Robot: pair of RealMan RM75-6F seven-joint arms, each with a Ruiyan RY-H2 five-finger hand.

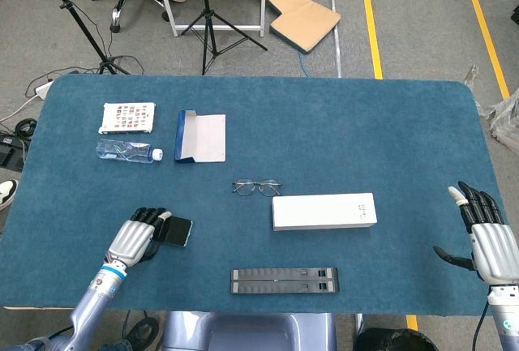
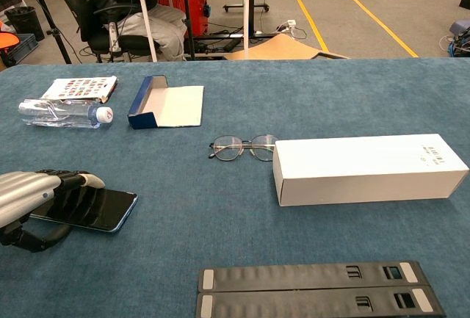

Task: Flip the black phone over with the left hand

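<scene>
The black phone (image 1: 178,231) (image 2: 99,208) lies screen-up near the table's front left, almost flat on the blue cloth. My left hand (image 1: 134,239) (image 2: 26,197) covers its left end: the fingers (image 2: 70,181) lie over the top and the thumb curls in at the near edge, so it grips that end. The phone's left part is hidden under the fingers. My right hand (image 1: 489,239) hovers at the front right corner, fingers spread, holding nothing; only the head view shows it.
A white box (image 1: 324,211) (image 2: 371,169) and a pair of glasses (image 1: 257,187) (image 2: 242,147) sit mid-table. Two black bars (image 1: 284,280) (image 2: 316,286) lie at the front edge. A water bottle (image 1: 126,151), a blue case (image 1: 199,137) and a printed card (image 1: 127,117) sit at the back left.
</scene>
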